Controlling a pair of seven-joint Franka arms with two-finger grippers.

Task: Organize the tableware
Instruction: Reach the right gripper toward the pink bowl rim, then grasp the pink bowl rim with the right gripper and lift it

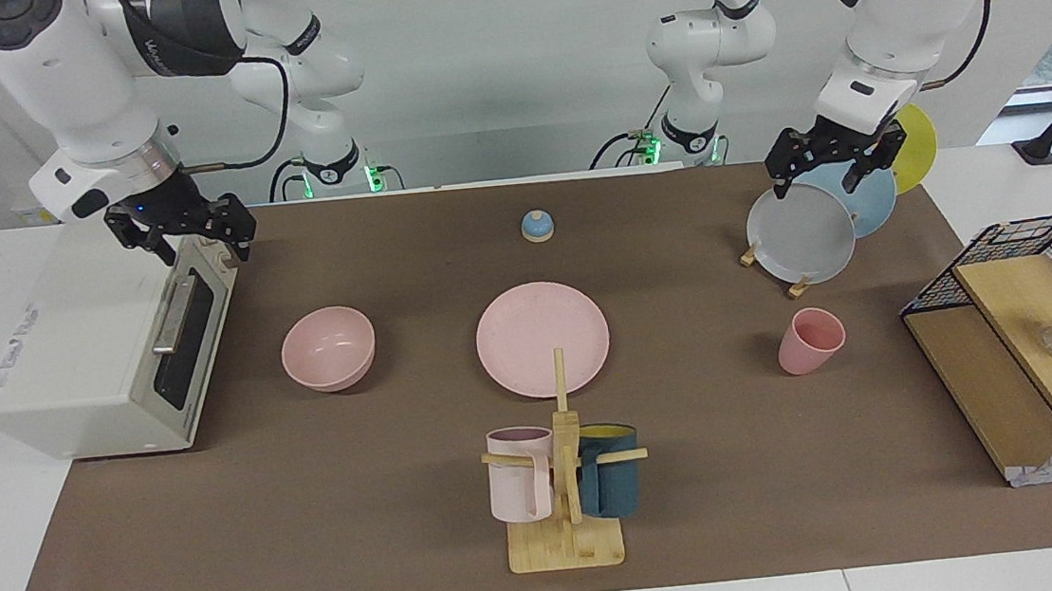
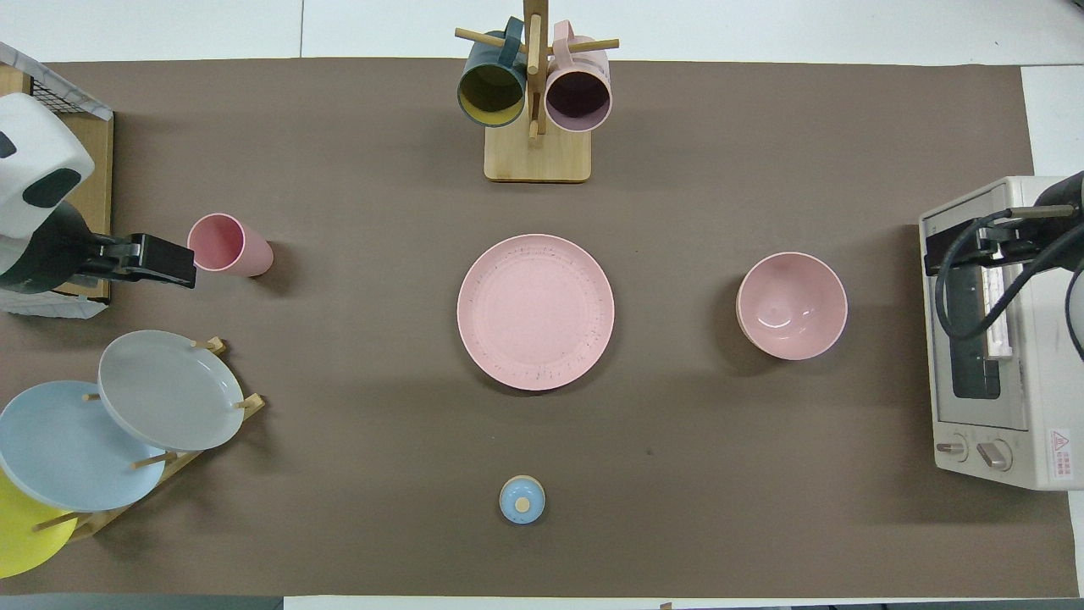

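The matte pink plate (image 1: 543, 338) (image 2: 535, 312) lies flat at the middle of the brown mat. The pink bowl (image 1: 328, 348) (image 2: 792, 305) stands upright beside it, toward the right arm's end. The pink handleless cup (image 1: 810, 340) (image 2: 229, 244) stands upright toward the left arm's end. My left gripper (image 1: 821, 182) (image 2: 169, 263) is open and empty, raised over the table by the pink cup. My right gripper (image 1: 200, 245) (image 2: 974, 250) is open and empty, raised over the pink bowl's oven-side edge. Neither touches the pink set.
A rack holds grey, blue and yellow plates (image 1: 801, 233) (image 2: 161, 390). A white toaster oven (image 1: 62, 326) (image 2: 1016, 424) stands at the right arm's end. A wooden mug tree (image 1: 566, 530) (image 2: 536, 157) with two mugs stands farther out than the plate. A small blue knob (image 1: 538, 226) (image 2: 522, 499) lies near the robots. A wire-and-wood shelf (image 1: 1001, 387) stands at the left arm's end.
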